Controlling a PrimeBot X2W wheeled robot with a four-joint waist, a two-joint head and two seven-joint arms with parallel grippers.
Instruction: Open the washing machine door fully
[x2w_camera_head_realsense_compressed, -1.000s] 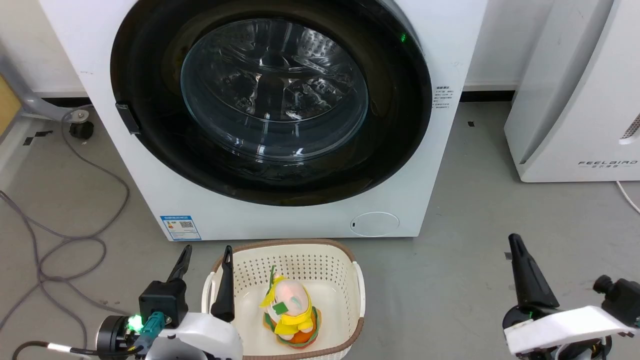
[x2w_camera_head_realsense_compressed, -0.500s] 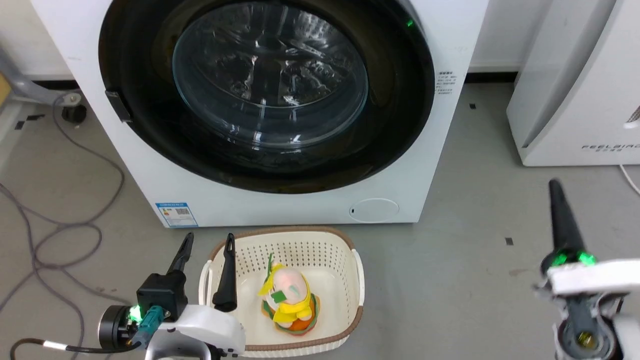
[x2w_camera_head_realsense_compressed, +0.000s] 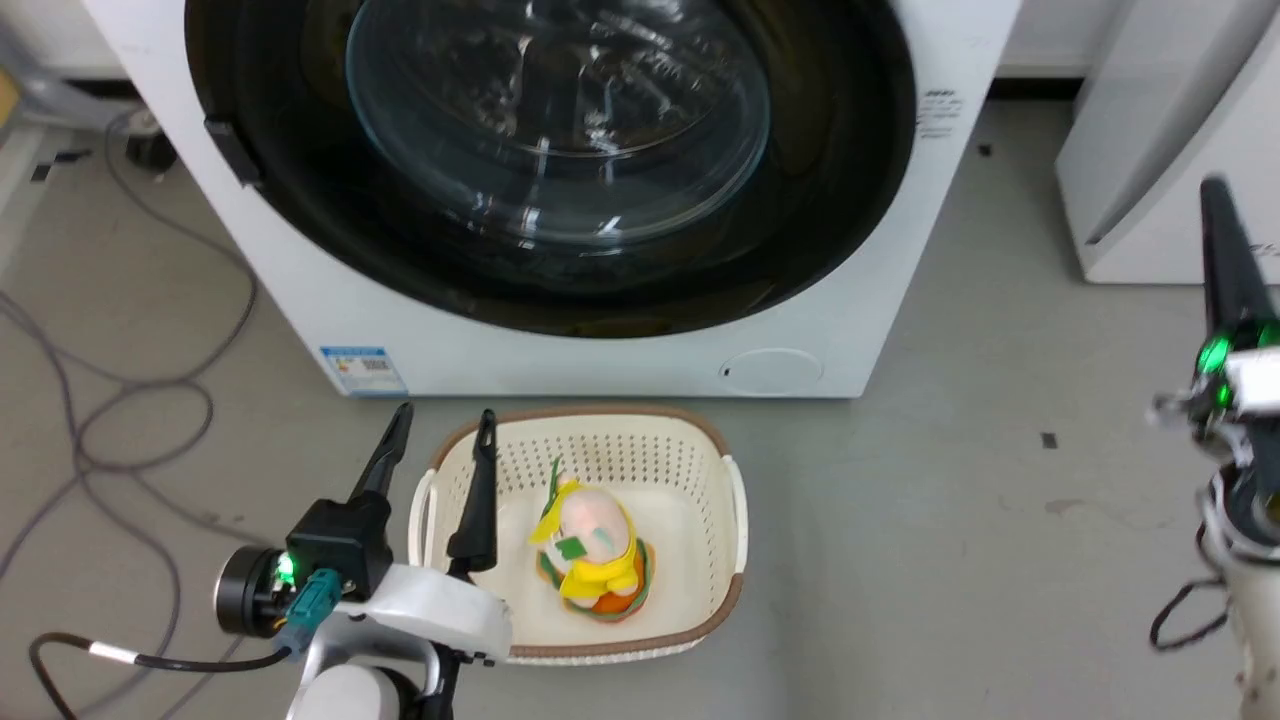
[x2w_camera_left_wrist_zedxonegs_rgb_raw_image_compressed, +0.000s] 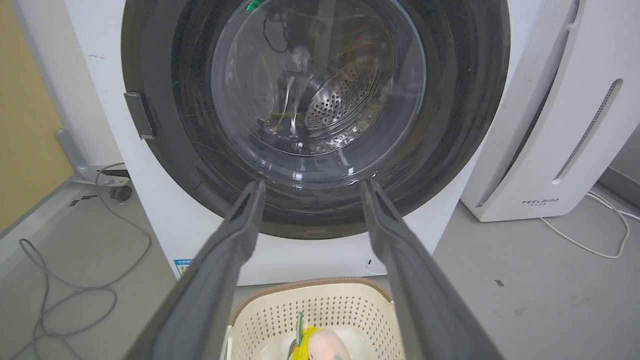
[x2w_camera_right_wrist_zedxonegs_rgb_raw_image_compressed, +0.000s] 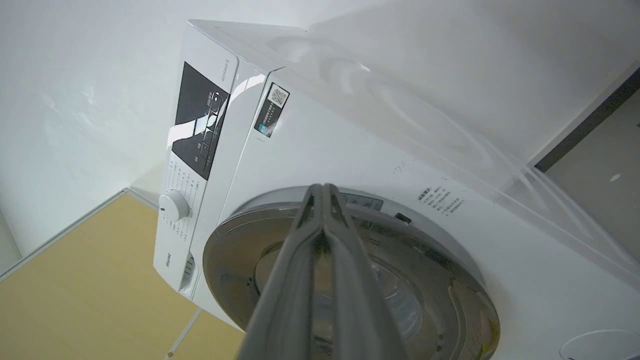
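Washing machine door (x2w_camera_head_realsense_compressed: 560, 170) slightly ajar; right gripper (x2w_camera_head_realsense_compressed: 1218, 200) pinched together, empty, well right of it; left gripper (x2w_camera_head_realsense_compressed: 445, 412) spread.

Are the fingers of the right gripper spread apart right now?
No, in the right wrist view the right gripper has its two fingers pressed together from base to tips, with nothing between them.

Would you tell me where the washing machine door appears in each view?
Head view: door at top centre, cut off above.
Left wrist view: door upper centre, beyond the left gripper.
Right wrist view: door bottom centre, behind the right gripper.
Shared landmark: its glass window.
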